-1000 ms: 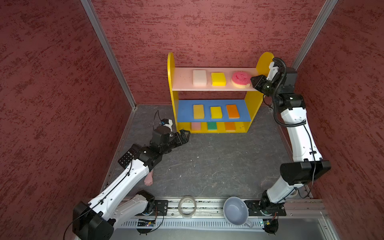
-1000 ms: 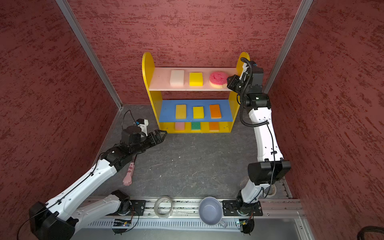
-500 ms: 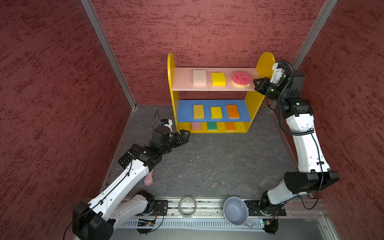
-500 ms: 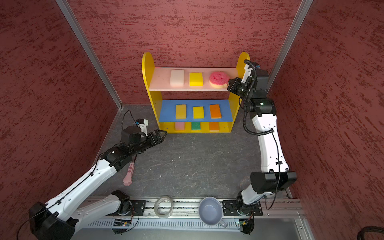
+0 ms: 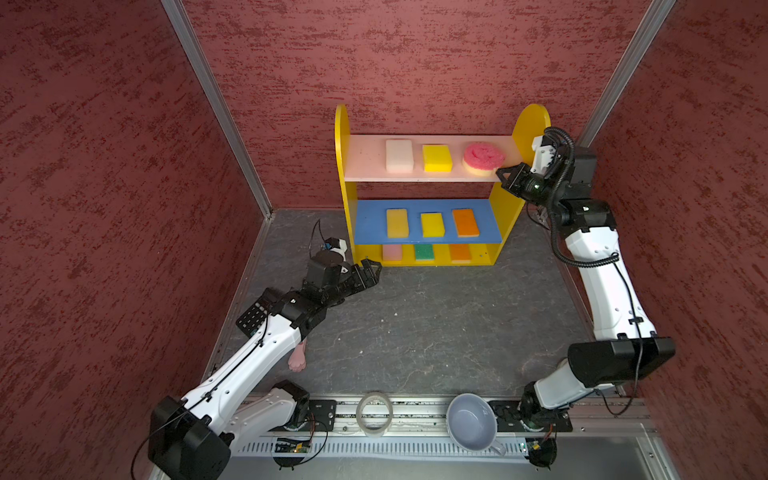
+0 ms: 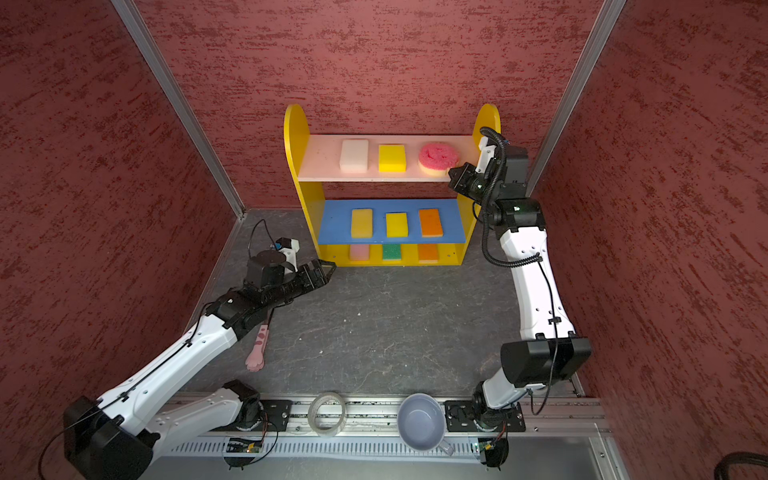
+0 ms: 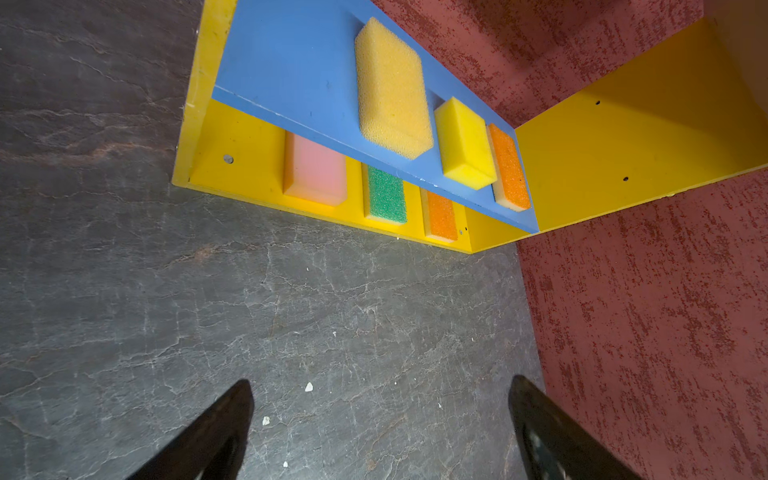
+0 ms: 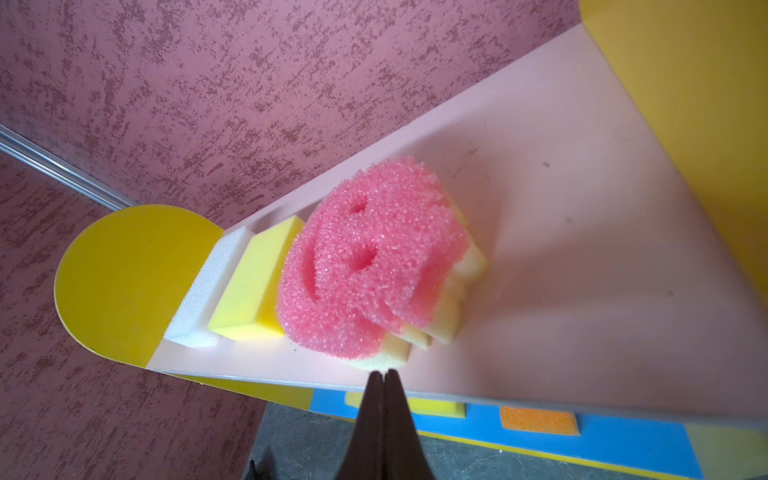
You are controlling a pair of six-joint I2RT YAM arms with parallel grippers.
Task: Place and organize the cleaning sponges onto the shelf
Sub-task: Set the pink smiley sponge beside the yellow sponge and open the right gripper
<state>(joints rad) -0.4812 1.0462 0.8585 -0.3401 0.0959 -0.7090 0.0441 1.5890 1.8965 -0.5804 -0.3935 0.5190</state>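
right tool (image 8: 382, 375) closed, empty, beside smiley sponge (image 8: 365, 257); left tool (image 7: 380, 381) wide open, empty

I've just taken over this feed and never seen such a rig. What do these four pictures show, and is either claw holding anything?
Two white robot arms, each ending in a two-finger gripper. Two pictures look down from overhead, nearly alike; two are taken from the wrists. The shelf holds all nine sponges, three per board. The left gripper is open and empty above the floor. The right gripper is shut and empty, its tip close to the smiley sponge on the top board. A paw stick lies on the floor; a tape roll and a bowl sit on the front rail.
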